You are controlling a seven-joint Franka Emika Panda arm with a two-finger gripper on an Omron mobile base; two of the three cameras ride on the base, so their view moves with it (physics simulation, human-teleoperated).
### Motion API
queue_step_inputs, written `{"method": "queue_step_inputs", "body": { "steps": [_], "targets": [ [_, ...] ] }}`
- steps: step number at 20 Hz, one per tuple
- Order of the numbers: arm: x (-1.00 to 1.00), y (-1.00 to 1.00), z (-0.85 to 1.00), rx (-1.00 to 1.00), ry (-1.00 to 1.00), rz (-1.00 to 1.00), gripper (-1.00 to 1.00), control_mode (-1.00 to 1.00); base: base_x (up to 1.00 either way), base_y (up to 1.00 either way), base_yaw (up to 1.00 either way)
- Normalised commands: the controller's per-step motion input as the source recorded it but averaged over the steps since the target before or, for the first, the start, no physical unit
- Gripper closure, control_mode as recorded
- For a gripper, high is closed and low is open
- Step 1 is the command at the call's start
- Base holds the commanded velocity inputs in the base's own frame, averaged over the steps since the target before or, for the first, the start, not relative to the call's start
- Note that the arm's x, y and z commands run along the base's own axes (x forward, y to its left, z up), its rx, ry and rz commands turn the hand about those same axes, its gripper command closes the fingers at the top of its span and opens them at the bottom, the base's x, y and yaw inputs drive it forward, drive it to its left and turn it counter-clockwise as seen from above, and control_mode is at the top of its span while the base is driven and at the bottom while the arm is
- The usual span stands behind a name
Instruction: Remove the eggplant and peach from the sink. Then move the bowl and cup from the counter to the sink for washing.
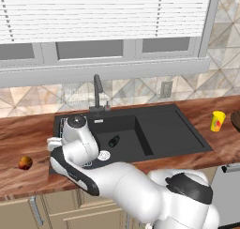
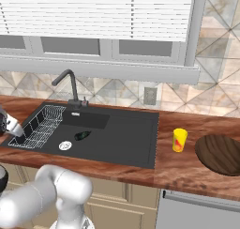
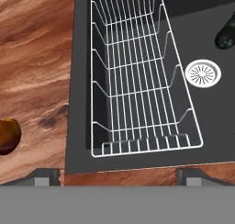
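While the eggplant point(image 1: 113, 141) is lying in the basin of the sink point(image 1: 173, 129) near the silver drain point(image 3: 203, 73), I am seeing the peach point(image 1: 25, 163) sitting on the counter point(image 1: 21, 134) left of it. My gripper point(image 3: 117, 177) is hovering released over the wire rack point(image 3: 137, 76), holding nothing. The cup point(image 2: 179, 140) and bowl point(image 2: 220, 154) are waiting to the right.

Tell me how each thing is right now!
Peach: out of the sink, on the counter.
Eggplant: lying in the sink basin.
Cup: upright on the counter.
Bowl: on the counter.
Gripper: jaws open, holding nothing.
Rack: empty.
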Motion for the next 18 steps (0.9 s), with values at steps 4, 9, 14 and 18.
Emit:
{"method": "queue_step_inputs", "body": {
  "steps": [4,9,14,18],
  "targets": [
    [-0.05,-0.36,0.05,-0.06,-0.05,0.00,-1.00,-1.00,0.00,0.00,0.00],
    [-0.01,-0.36,0.06,-0.03,-0.03,0.00,-1.00,-1.00,0.00,0.00,0.00],
    [0.00,-0.36,0.05,-0.01,-0.03,0.00,-1.00,-1.00,0.00,0.00,0.00],
    [0.00,-0.38,0.04,0.00,0.00,0.00,-1.00,-1.00,0.00,0.00,0.00]
  ]
}}
